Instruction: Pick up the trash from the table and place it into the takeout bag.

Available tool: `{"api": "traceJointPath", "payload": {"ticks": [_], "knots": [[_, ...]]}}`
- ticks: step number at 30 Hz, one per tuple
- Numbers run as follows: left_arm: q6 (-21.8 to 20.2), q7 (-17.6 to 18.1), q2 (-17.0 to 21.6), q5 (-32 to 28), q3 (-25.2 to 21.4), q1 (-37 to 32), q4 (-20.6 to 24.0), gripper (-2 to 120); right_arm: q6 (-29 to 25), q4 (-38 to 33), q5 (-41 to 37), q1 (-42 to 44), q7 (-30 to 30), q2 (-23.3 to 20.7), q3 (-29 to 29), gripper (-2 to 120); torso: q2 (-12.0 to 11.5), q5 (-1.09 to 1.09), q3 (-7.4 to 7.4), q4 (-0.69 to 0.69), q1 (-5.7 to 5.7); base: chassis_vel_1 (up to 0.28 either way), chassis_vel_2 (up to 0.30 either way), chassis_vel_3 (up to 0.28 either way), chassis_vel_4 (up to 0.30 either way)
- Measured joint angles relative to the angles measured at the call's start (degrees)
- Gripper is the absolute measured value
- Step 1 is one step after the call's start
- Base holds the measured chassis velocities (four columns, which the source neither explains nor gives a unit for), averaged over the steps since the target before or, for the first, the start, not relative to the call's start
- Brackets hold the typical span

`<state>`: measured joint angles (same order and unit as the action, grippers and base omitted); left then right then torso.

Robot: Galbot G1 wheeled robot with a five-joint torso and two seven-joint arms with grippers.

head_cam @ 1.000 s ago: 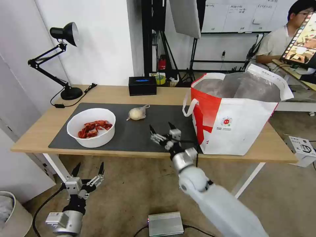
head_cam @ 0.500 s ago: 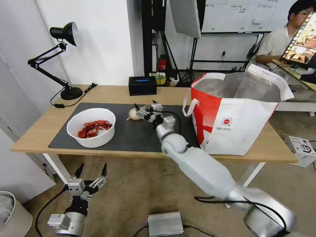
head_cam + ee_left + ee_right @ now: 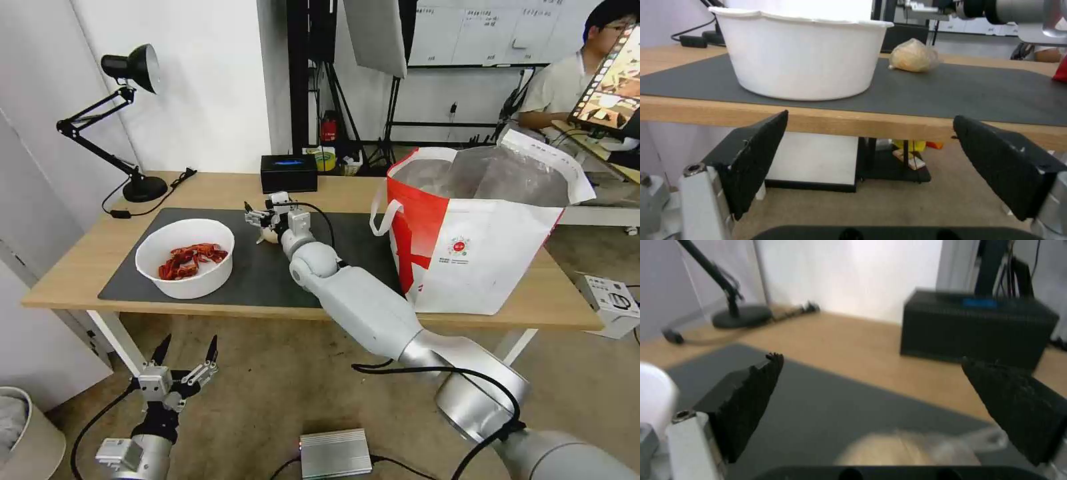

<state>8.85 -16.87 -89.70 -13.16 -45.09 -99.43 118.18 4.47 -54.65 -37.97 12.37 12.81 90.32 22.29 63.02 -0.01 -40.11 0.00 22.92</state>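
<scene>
— Head view?
— Right gripper (image 3: 259,215) stretched over the dark mat (image 3: 267,267) of the table (image 3: 347,190), fingers spread, directly above the knotted bag (image 3: 270,233) and hiding most of it. White bowl (image 3: 185,257) of red shells on the mat's left part. Takeout bag (image 3: 477,233) upright at the table's right end, mouth open, foil lining showing. Black box (image 3: 288,173) just beyond the mat, behind the gripper; desk lamp (image 3: 127,120) at the far left corner. Left gripper (image 3: 185,353) low, below the table edge, prongs apart, holding nothing.

— Left wrist view?
— Black pads (image 3: 753,156) wide apart, under the table's front edge. Bowl (image 3: 800,56) close ahead on the mat; knotted bag (image 3: 912,56) farther back beside it, apart from the bowl.

— Right wrist view?
— Both pads (image 3: 751,396) splayed, nothing between. Blurred whitish bag (image 3: 907,451) under the gripper, on the mat. Black box (image 3: 978,326) standing beyond; lamp base (image 3: 740,316) off on the bare wood.
</scene>
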Motion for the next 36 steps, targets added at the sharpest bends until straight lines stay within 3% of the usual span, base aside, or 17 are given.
{"api": "traceJointPath", "payload": {"ticks": [4,7,10,21,36], "knots": [[0.0,-0.1,0.0,0.0,0.0,0.0,0.0,100,2.5,0.5,-0.4,-0.3,0.3,0.0,0.0,100,0.0,0.01,0.0,0.0,0.0,0.0,0.0,0.0,0.0],[0.0,-0.8,0.0,0.1,0.3,0.1,-0.2,100,7.6,1.8,-2.6,-1.2,-0.6,0.0,0.0,100,0.0,0.01,0.0,0.0,0.0,0.0,0.0,0.0,0.0],[0.0,-1.2,0.0,0.9,0.9,0.2,-0.4,100,8.5,3.5,-3.5,-2.2,-1.7,0.0,0.0,100,0.0,0.01,0.0,0.0,0.0,0.0,0.0,0.0,0.0],[0.2,-1.9,-0.6,1.8,1.9,-0.2,-0.6,100,8.7,7.5,-5.7,-4.7,-6.6,0.0,2.6,100,0.0,0.01,0.0,0.0,0.0,0.0,0.0,0.0,0.0],[2.0,-2.5,-1.5,1.7,0.8,-1.5,-1.1,100,8.3,9.0,-3.6,-3.1,-7.2,0.0,4.2,100,0.0,0.01,0.0,0.0,0.0,0.0,0.0,0.0,0.0]]}}
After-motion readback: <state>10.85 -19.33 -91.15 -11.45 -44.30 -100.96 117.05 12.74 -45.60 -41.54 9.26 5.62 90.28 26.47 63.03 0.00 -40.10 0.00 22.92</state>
